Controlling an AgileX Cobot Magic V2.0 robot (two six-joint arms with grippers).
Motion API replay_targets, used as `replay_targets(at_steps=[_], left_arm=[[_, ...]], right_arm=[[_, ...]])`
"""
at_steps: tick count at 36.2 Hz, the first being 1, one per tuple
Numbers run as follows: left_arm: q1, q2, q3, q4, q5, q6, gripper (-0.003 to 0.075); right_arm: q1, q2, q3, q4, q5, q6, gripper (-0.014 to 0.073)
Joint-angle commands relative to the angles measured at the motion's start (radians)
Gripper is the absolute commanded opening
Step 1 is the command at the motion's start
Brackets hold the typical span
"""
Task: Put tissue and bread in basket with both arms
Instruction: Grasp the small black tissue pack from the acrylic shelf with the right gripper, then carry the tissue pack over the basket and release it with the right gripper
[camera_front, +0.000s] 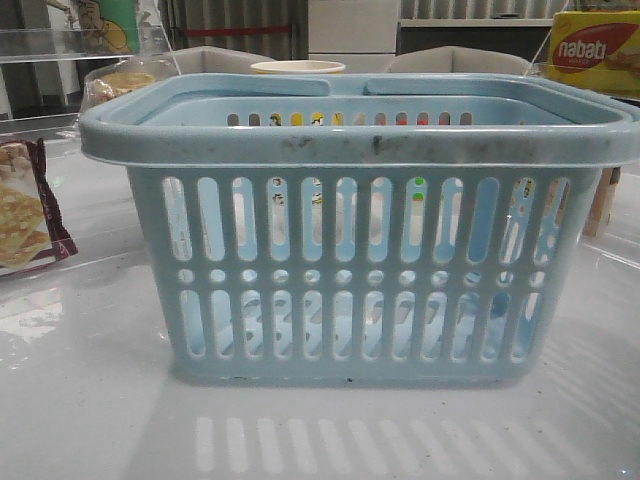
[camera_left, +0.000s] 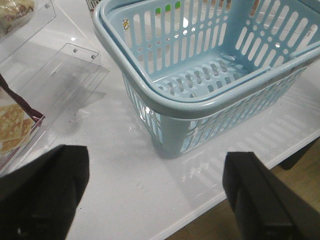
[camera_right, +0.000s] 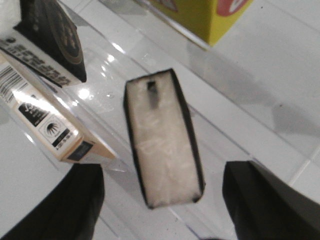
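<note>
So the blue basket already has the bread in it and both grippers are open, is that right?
Not quite. The basket is empty: the left wrist view shows only its bare slotted floor. The bread sits behind the basket's left corner in the front view. Both the left gripper and the right gripper are open.

Left gripper (camera_left: 155, 200) – black, blocky matte fingers; right gripper (camera_right: 165, 205) – same black fingers.

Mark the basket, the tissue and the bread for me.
basket (camera_front: 360, 145): front view, front rim.
tissue (camera_right: 162, 137): right wrist view, pale top face.
bread (camera_front: 118, 84): front view, bun behind the basket's left corner.
</note>
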Motion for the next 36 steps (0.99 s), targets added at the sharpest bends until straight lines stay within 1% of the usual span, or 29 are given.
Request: replay_targets(at_steps=[1,2,4,7,9,12,17,27,32,36], left_arm=[[-0.009,0.004,-0.032,-0.016,-0.088,0.001,0.0601],[-0.009,0.004,-0.032,-0.016,-0.090,0.001,0.0601],[-0.009,0.004,-0.032,-0.016,-0.090,0.001,0.0601],[-0.009,0.004,-0.032,-0.016,-0.092,0.001,0.0601],[-0.009,0.004,-0.032,-0.016,-0.092,0.001,0.0601],[-0.009,0.004,-0.032,-0.016,-0.092,0.001,0.0601],[-0.009,0.004,-0.032,-0.016,-0.092,0.001,0.0601],[-0.009,0.004,-0.032,-0.016,-0.092,0.001,0.0601],[-0.009,0.004,-0.032,-0.016,-0.092,0.001,0.0601],[-0.009,0.004,-0.032,-0.016,-0.092,0.001,0.0601]], right_arm=[[-0.004,-0.051,-0.039,0.010,-0.091,0.000,0.0507],[-0.004,-0.051,-0.039,0.010,-0.093,0.000,0.0475],[-0.003,-0.051,-0.039,0.010,-0.095,0.000,0.0380],[0.002,-0.051,-0.039,0.011,-0.095,0.000,0.0278],[0.006,-0.051,-0.039,0.012,-0.094,0.000,0.0227],[0.020,-0.060,-0.039,0.028,-0.084,0.000,0.0190],[0.049,-0.094,-0.039,0.032,-0.079,0.000,0.0188],[0.119,-0.256,-0.039,0.031,-0.078,0.000,0.0188],[0.160,-0.354,-0.039,0.031,-0.034,0.000,0.0188],[0.232,-0.442,-0.039,0.031,0.041,-0.024,0.0188]])
